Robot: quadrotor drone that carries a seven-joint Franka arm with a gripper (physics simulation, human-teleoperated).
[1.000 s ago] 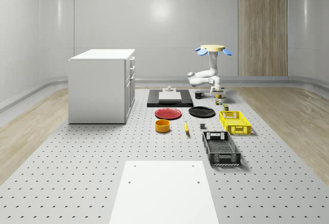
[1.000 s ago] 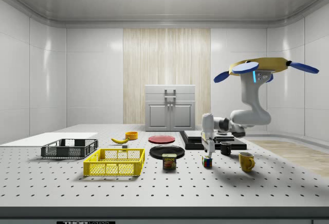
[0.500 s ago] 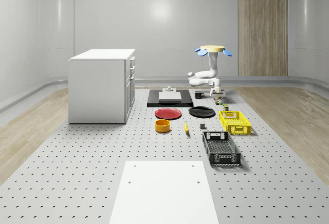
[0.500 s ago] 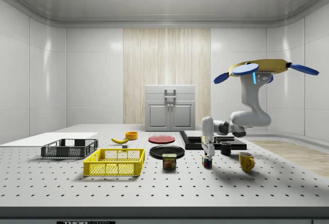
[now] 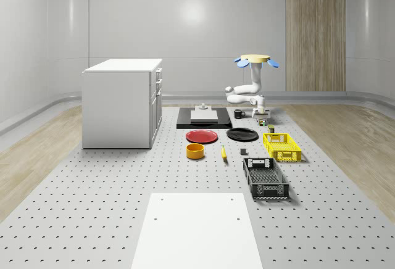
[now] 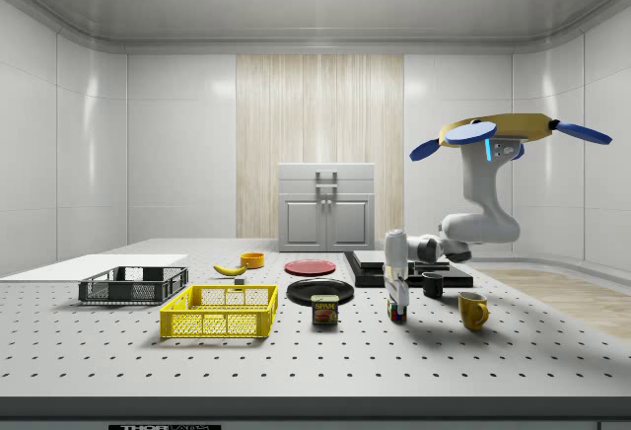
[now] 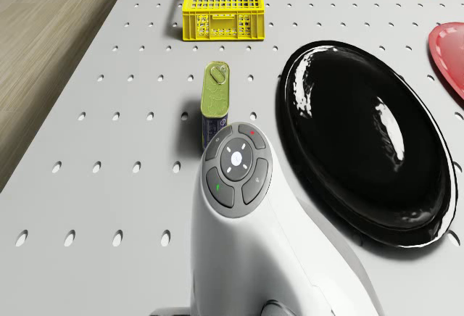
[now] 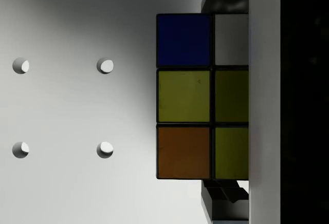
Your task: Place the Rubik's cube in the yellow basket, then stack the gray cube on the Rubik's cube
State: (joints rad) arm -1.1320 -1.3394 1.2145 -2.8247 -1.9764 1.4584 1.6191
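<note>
In the side view, the yellow basket (image 6: 219, 311) sits on the desk (image 6: 315, 371) at nine o'clock from the Rubik's cube (image 6: 397, 311). The gripper (image 6: 397, 306) straddles the cube from above, apparently closing; firm grip unconfirmed. The drone (image 6: 508, 131) hovers at two o'clock.

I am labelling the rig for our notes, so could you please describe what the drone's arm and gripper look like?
The glossy white jointed arm hangs from a yellow disc-shaped drone body with blue rotor blades. A round dark grey button pad with small red and green marks sits near the wrist. The white gripper is boxy.
</note>
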